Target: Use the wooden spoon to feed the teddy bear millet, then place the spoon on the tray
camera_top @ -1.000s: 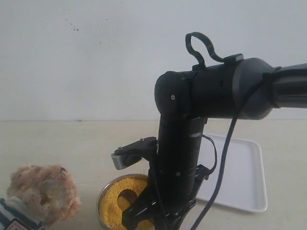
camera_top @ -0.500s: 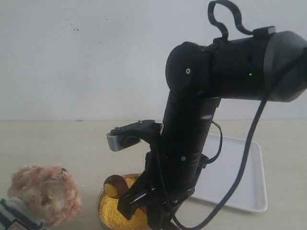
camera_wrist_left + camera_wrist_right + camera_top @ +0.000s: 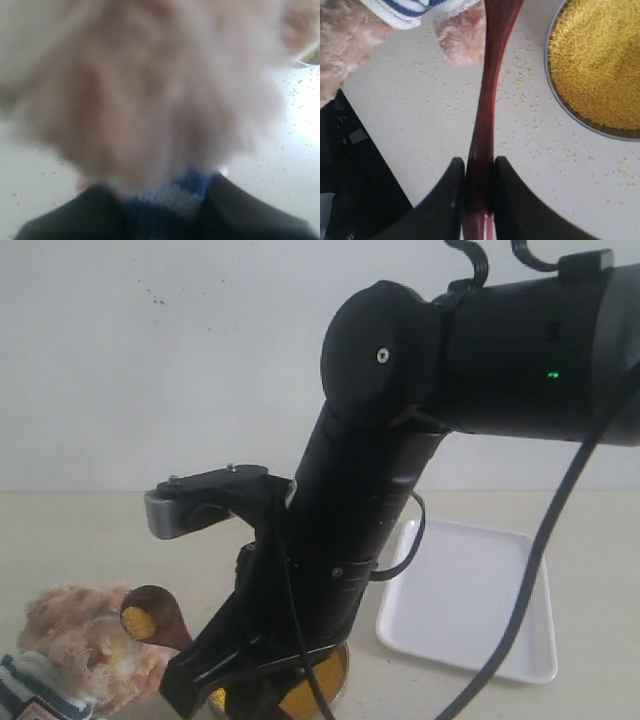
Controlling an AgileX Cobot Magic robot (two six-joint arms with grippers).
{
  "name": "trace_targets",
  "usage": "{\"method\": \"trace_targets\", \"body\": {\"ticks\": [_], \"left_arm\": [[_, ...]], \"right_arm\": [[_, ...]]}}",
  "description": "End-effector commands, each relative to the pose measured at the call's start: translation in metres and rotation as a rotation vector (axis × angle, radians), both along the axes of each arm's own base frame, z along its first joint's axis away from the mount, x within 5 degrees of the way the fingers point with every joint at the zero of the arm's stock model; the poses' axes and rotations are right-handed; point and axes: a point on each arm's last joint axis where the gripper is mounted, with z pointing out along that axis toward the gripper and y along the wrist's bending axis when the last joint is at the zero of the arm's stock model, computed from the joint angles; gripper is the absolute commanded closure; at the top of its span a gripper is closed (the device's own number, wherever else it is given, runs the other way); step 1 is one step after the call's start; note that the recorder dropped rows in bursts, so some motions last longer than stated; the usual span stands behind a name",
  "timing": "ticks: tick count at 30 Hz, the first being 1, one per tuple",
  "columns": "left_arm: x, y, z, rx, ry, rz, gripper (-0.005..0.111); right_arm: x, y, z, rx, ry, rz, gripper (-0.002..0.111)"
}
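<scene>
Feeding is the step in hand, by my reading. The small dark reddish-brown wooden spoon (image 3: pixel 150 620) is up off the surface (image 3: pixel 410 125). A pat of fine yellow millet (image 3: pixel 138 623) sits in its oval bowl, which is right beside the face of the small fluffy light-brown teddy bear (image 3: pixel 80 650) in a navy-and-white striped shirt. Whether it touches the muzzle I cannot tell.

The right claw (image 3: pixel 479 162) is pressed onto the thin handle near its end, pinching the spoon firmly between both fingers. The left claw (image 3: pixel 162 192) is seen only in a blurred close view. Striped shirt fills the gap between its dark fingers, so it appears to be pinching the bear's body and holding it upright near the surface's left edge.

The round metal bowl (image 3: pixel 551 75) of millet stands near the bear, toward the middle of the surface. Loose grains (image 3: pixel 520 75) are scattered on the surface around it.

Scooping looks done, since the spoon is loaded. What remains is finishing the offer at the bear's mouth, then carrying the spoon to the flat white rectangular plastic tray (image 3: pixel 470 610). The tray lies toward the right edge with nothing on the part in view.
</scene>
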Motion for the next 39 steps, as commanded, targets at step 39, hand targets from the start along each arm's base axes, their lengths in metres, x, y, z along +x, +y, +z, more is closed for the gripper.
{"method": "trace_targets", "body": {"ticks": [39], "left_arm": [[-0.002,-0.005,0.004,-0.068,0.022,-0.01,0.103]], "right_arm": [[0.007,0.032,-0.017,-0.115,-0.134,0.081,0.104]]}}
